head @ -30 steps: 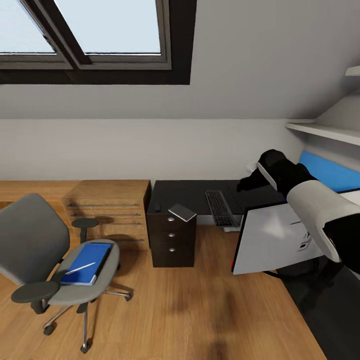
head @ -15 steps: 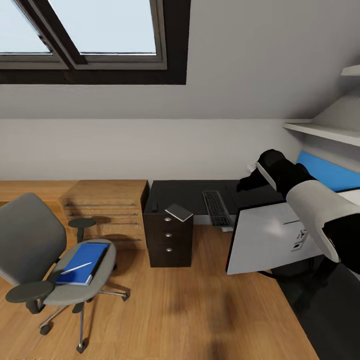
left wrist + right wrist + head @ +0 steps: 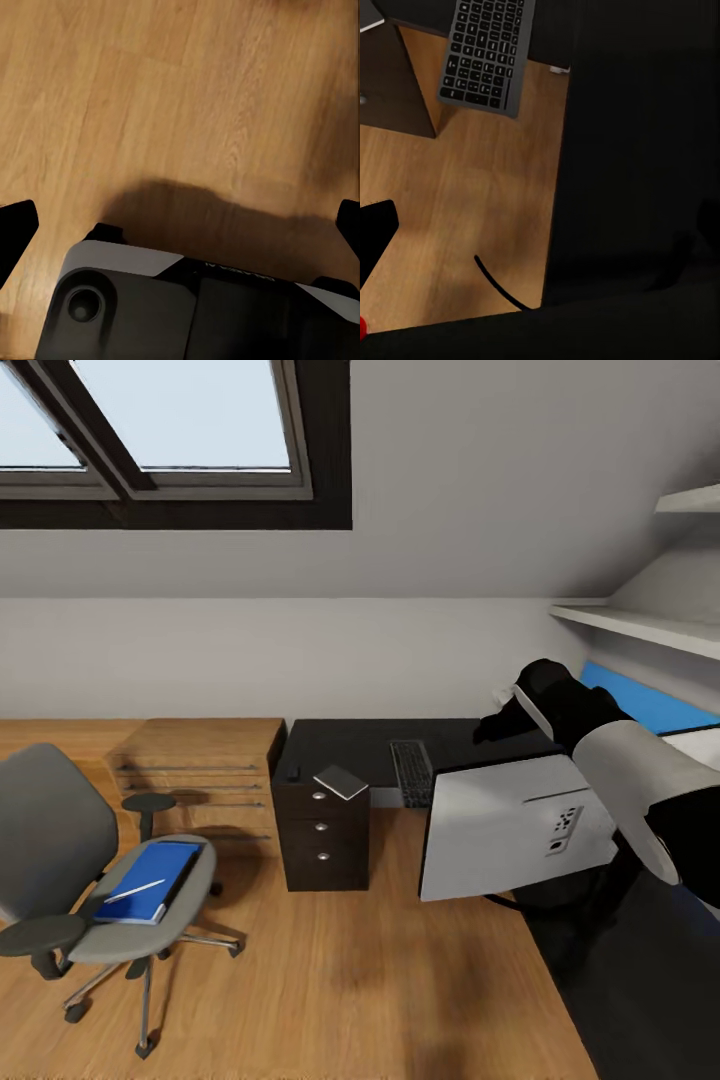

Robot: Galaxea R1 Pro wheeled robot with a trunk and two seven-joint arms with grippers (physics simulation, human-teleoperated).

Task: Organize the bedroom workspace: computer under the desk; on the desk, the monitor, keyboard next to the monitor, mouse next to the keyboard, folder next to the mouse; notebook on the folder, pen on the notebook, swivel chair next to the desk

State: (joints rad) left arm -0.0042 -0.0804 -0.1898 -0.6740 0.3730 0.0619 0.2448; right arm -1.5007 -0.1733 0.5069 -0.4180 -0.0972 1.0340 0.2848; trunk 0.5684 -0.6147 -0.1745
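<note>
The grey swivel chair (image 3: 55, 835) stands on the floor at the left, with the blue folder (image 3: 150, 865) on its seat and the white pen (image 3: 134, 889) lying on the folder. The black-topped desk (image 3: 345, 745) carries the grey notebook (image 3: 340, 781) above its drawers and the keyboard (image 3: 411, 773) (image 3: 487, 52) beside it. The monitor (image 3: 505, 825) shows its white back at the near right; its dark screen (image 3: 637, 150) faces my right wrist camera. My right gripper (image 3: 497, 722) (image 3: 540, 232) hangs open behind the monitor, above the desk. My left gripper (image 3: 180, 225) is open over bare floor.
A low light-wood cabinet (image 3: 200, 760) stands left of the desk's drawer unit (image 3: 322, 838). White shelves (image 3: 640, 625) run along the right wall above a blue panel (image 3: 645, 705). A small dark object (image 3: 293, 771) lies at the desk's left edge. My base (image 3: 187, 307) shows under the left wrist.
The whole picture has slid left as the camera moved. The monitor's white back has shifted left more than the desk behind it. My right arm keeps its place in the view.
</note>
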